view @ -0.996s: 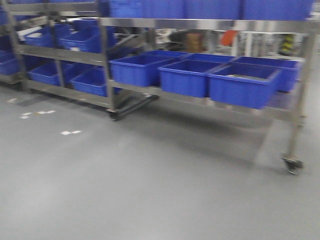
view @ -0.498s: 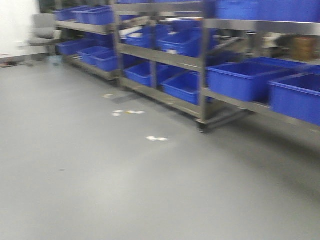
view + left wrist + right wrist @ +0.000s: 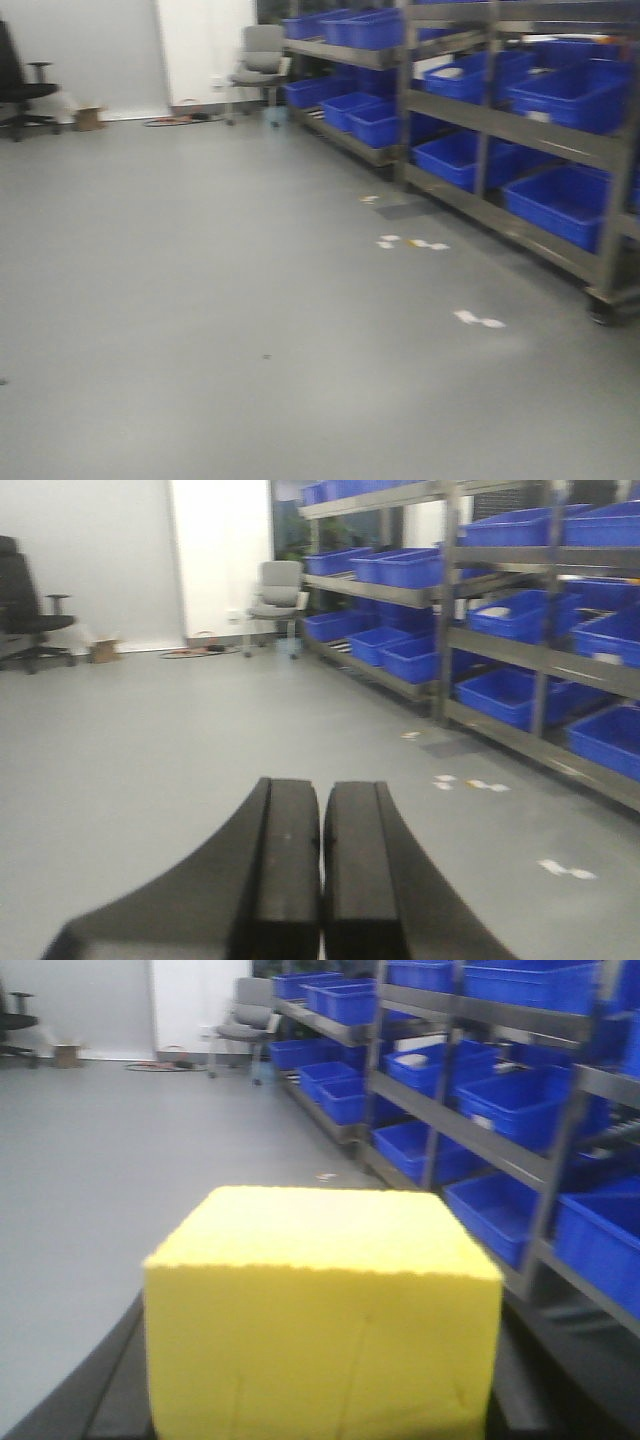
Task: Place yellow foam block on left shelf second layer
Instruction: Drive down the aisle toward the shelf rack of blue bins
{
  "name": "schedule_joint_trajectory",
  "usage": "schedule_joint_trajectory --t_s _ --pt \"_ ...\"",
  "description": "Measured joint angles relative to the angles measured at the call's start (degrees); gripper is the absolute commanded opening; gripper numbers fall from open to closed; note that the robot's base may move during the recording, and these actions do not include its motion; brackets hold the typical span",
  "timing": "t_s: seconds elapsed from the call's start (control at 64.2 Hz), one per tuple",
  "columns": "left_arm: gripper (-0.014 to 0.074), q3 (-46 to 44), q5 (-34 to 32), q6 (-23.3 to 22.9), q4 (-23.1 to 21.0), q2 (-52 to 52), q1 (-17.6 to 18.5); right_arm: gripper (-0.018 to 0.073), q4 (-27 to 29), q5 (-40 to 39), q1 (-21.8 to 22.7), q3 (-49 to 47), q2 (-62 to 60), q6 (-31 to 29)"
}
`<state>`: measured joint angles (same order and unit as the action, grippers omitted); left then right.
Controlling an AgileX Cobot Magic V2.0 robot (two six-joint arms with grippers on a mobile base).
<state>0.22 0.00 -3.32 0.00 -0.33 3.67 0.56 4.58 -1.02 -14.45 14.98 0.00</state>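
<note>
The yellow foam block (image 3: 320,1310) fills the lower middle of the right wrist view, held between the two black fingers (image 3: 115,1390) of my right gripper (image 3: 320,1400), which is shut on it. My left gripper (image 3: 321,870) is shut and empty, its black fingers (image 3: 285,860) pressed together above bare grey floor. Metal shelves (image 3: 500,125) with blue bins run along the right side of the front view, and they also show in the left wrist view (image 3: 480,645) and the right wrist view (image 3: 470,1130). Neither gripper shows in the front view.
Grey floor (image 3: 200,300) spreads across the left and middle, with white and yellow tape marks (image 3: 410,243). A grey chair (image 3: 260,65) stands at the far end of the shelves. A black office chair (image 3: 20,85) and a small box (image 3: 90,118) stand by the far wall.
The front view has swung left: the shelves slid from the middle to the right edge, and the open floor, far wall and chairs came into view.
</note>
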Motion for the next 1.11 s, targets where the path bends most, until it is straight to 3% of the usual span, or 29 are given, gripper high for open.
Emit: schedule_joint_trajectory --t_s 1.105 --pt "0.0124 0.0 0.0 0.0 0.0 0.0 -0.1 0.0517 0.0 0.0 0.0 0.0 0.0 0.0"
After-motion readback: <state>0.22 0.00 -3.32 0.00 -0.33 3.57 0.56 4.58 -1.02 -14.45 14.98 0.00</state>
